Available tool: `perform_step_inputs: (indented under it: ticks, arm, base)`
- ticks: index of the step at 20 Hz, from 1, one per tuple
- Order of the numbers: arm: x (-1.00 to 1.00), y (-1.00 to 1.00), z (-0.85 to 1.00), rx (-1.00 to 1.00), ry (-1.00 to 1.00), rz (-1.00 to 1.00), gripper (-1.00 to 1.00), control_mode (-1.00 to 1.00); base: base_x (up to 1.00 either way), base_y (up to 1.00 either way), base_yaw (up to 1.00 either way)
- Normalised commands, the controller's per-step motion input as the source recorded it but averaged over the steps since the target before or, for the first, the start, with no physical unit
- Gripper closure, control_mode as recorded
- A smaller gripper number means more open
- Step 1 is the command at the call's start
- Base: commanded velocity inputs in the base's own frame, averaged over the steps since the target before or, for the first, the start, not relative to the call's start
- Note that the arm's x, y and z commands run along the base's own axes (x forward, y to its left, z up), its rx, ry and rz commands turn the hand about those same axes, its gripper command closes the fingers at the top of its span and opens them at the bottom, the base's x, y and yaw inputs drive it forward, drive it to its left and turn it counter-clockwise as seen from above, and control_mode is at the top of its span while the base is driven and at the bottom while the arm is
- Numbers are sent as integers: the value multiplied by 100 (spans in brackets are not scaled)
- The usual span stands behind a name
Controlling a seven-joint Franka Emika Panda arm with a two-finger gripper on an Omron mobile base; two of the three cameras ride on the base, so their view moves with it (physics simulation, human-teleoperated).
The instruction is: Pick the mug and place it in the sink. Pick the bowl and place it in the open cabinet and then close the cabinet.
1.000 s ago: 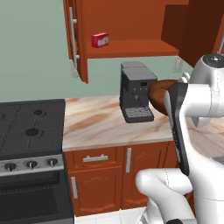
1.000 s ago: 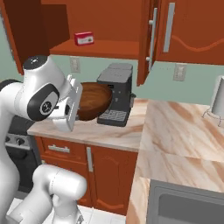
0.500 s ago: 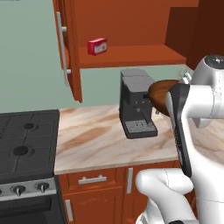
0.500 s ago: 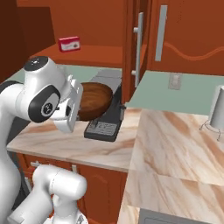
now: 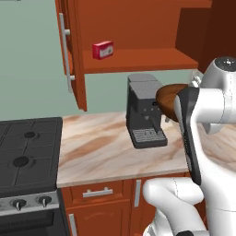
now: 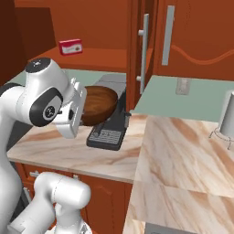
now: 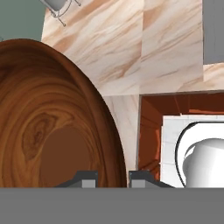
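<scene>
The dark brown wooden bowl (image 5: 168,98) (image 6: 98,106) hangs above the counter in front of the coffee machine, tilted on its side. My gripper (image 7: 113,177) is shut on its rim, one finger inside and one outside the bowl (image 7: 52,118). The reddish-brown wall cabinet (image 5: 138,59) (image 6: 103,57) stands open above and behind it. Its left door (image 5: 71,55) is swung out and its right door (image 6: 139,50) is edge-on, each with a long silver handle. The mug is out of view.
A dark coffee machine (image 5: 145,113) (image 6: 111,123) stands on the marble counter (image 5: 97,147) under the cabinet. A small red box (image 5: 103,49) (image 6: 71,46) lies on the shelf. A black stove (image 5: 23,156) is at the left. A silver object (image 6: 227,119) stands at the far right.
Both base views have shifted with the base: the cabinet and coffee machine look larger and nearer. The bowl stays in the gripper, held the same way before the arm.
</scene>
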Motion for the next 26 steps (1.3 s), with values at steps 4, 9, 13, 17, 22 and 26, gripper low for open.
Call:
perform_step_inputs:
  ticks: [4, 9, 13, 17, 22, 26]
  arm:
    - [0, 0, 0, 0, 0, 0, 100, 100]
    - [0, 0, 0, 0, 0, 0, 100, 100]
    - [0, 0, 0, 0, 0, 0, 100, 100]
    - [0, 0, 0, 0, 0, 0, 100, 100]
    - [0, 0, 0, 0, 0, 0, 100, 100]
    - [0, 0, 0, 0, 0, 0, 100, 100]
  base:
    - [-2, 48, -3]
    - [58, 15, -1]
    - [68, -8, 0]
    - [56, -2, 0]
    - [2, 11, 0]
    - [0, 0, 0]
